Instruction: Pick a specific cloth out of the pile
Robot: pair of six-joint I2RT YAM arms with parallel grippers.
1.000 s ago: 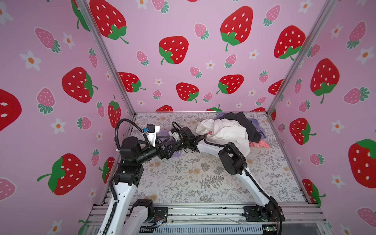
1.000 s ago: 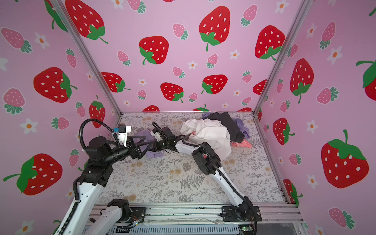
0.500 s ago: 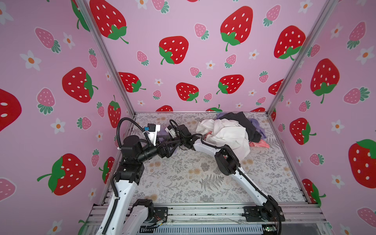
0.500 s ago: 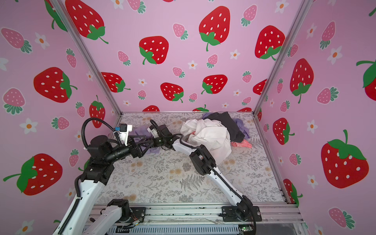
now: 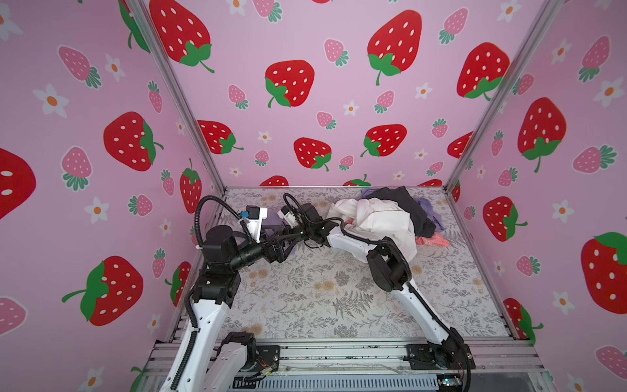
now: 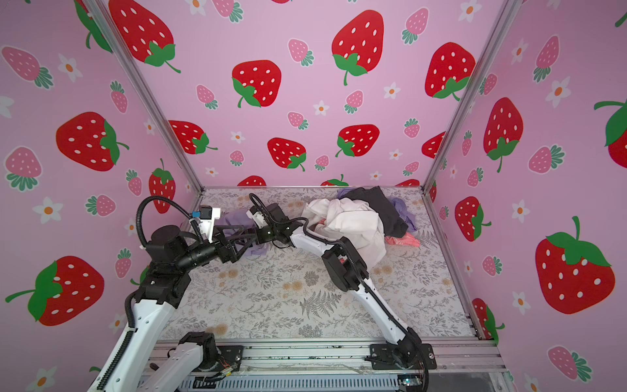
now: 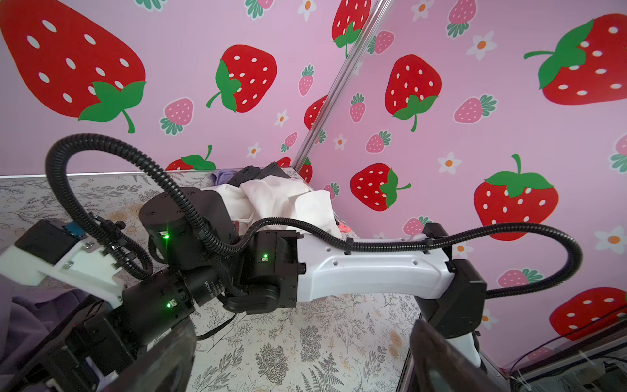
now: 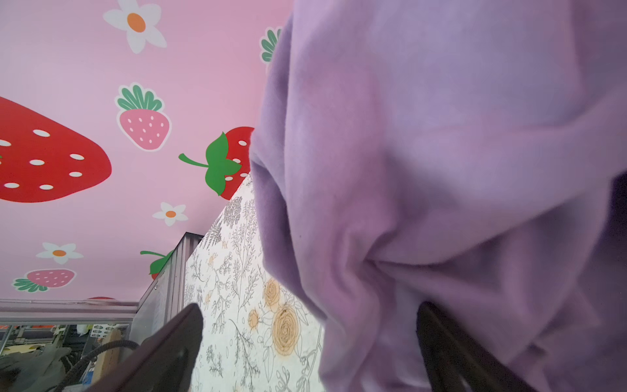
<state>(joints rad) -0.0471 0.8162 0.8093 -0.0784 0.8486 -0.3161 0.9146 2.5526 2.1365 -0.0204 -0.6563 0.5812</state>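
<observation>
The cloth (image 6: 237, 217), plain lavender, lies crumpled at the back left of the floral table, apart from the pile (image 5: 380, 217). It fills most of the right wrist view (image 8: 441, 169). My right gripper (image 8: 310, 356) reaches across to the left and stands open. A fold of the cloth hangs between its fingers and rests against one finger (image 8: 454, 346). In a top view the right gripper (image 6: 226, 235) sits over the cloth. My left gripper (image 7: 302, 366) is open over bare table, next to the right gripper and the cloth (image 7: 20, 319).
The pile at the back right holds a large white cloth (image 6: 353, 220), a black one (image 6: 383, 207), purple fabric (image 6: 403, 207) and a coral-pink one (image 6: 403, 240). Strawberry-print walls close three sides. The right arm's elbow (image 5: 386, 268) stands mid-table. A metal rail (image 5: 339, 353) runs along the front.
The right arm has carried the lavender cloth further left and back, and its jaws have spread apart off it. The left gripper has shifted slightly.
</observation>
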